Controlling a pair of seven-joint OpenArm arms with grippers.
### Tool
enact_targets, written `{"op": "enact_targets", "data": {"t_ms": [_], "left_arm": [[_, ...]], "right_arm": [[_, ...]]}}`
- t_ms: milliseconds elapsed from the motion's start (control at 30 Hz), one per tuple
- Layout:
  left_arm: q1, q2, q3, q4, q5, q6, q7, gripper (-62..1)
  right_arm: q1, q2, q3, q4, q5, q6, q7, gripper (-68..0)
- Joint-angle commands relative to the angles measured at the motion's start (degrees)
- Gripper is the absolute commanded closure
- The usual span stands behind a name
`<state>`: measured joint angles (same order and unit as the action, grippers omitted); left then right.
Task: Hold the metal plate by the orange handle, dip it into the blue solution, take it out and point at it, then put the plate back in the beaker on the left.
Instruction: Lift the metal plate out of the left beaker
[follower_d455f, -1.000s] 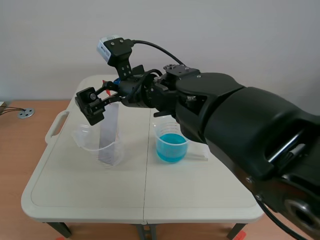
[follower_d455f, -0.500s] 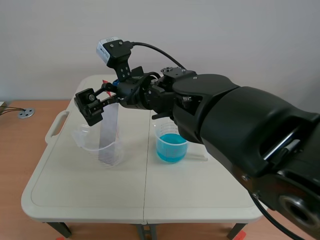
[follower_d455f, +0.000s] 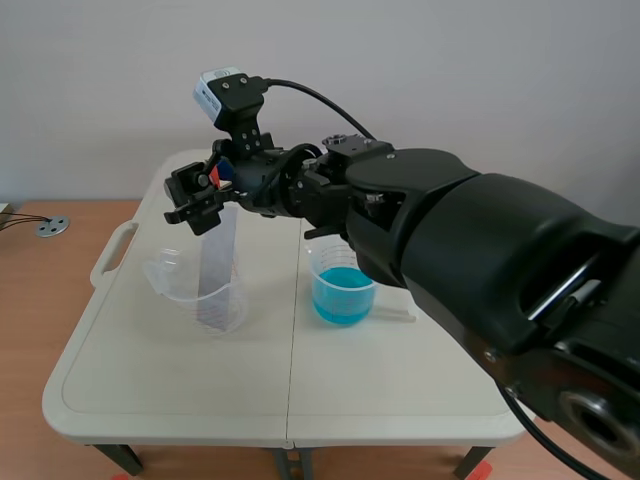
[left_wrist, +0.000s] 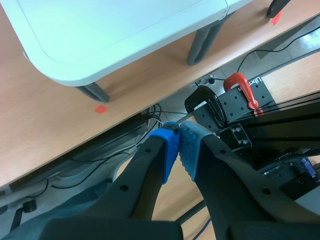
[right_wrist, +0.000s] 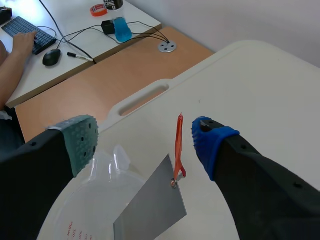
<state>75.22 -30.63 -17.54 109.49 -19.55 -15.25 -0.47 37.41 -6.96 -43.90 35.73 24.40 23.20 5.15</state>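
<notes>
The grey metal plate (follower_d455f: 216, 262) stands tilted in the clear beaker (follower_d455f: 178, 283) on the left of the table. Its thin orange handle (right_wrist: 178, 146) sticks up from the plate's (right_wrist: 150, 210) top corner. My right gripper (right_wrist: 145, 140) is open just above the beaker (right_wrist: 90, 200), and the handle lies between its fingers, close to the blue pad (right_wrist: 210, 142) and apart from the grey-green one. In the scene view the right arm crosses over from the right, its gripper (follower_d455f: 197, 198) above the plate. A second beaker with blue solution (follower_d455f: 343, 292) stands mid-table. My left gripper (left_wrist: 178, 150) is shut on nothing, off the table.
The white folding table (follower_d455f: 400, 380) has a carrying handle (follower_d455f: 112, 255) at its left edge. Beyond it in the right wrist view is a desk with a keyboard (right_wrist: 27, 30), a mouse (right_wrist: 51, 57) and a person's arm (right_wrist: 15, 65). An orange clamp (left_wrist: 240, 87) sits under the left gripper.
My right gripper has shifted a little and turned over the plate's top, closing in around the orange handle. The plate and both beakers have not moved.
</notes>
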Motion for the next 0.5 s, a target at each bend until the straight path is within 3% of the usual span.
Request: {"op": "enact_targets", "data": {"t_ms": [0,267,467], "left_arm": [[0.22,0.13,0.11,0.81,-0.35,-0.37,-0.72,-4.3],[0.22,0.13,0.17,0.81,-0.35,-0.57,-1.36,-4.3],[0.22,0.13,0.17,0.81,-0.35,-0.57,-1.38,-4.3]], "right_arm": [[1.31,-0.81,0.04,1.49,0.24,0.13,1.27,-32.7],[1.31,0.33,0.07,1.49,1.16,0.13,2.32,-22.3],[1.29,1.97,0.07,1.49,4.55,0.17,2.29,-16.3]]}}
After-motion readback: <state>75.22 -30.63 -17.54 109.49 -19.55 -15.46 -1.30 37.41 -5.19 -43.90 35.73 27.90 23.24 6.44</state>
